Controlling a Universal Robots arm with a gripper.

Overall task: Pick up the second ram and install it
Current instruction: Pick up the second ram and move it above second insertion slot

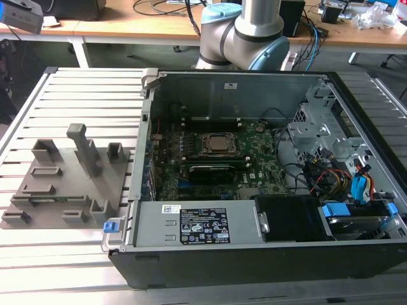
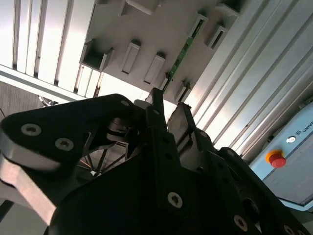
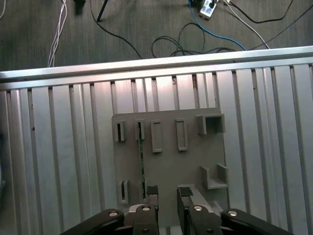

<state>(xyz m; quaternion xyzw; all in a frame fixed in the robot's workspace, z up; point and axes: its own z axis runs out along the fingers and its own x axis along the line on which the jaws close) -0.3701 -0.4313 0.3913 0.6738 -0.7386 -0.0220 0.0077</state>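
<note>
The second ram [image 3: 142,161] is a thin green stick standing on edge in slots of the gray fixture block [image 3: 168,147]. In the second wrist view the ram [image 2: 182,56] runs slantwise between two slot posts. My gripper [image 3: 168,193] hangs well above the fixture, open, with nothing between its dark fingers [image 3: 152,191]. The ram lies slightly off to one side of the finger gap. In the second wrist view the gripper [image 2: 168,110] points down at the fixture [image 2: 146,29]. The exterior view shows the fixture [image 1: 70,184] at its left, beside the open computer case [image 1: 254,241].
The case holds the green motherboard [image 1: 210,159] with the CPU socket [image 1: 216,145], drive cages and cables [image 1: 331,171] at the exterior view's right. Everything rests on a slatted aluminium table [image 1: 82,95]. Cables [image 3: 195,39] lie on the floor beyond the table's edge.
</note>
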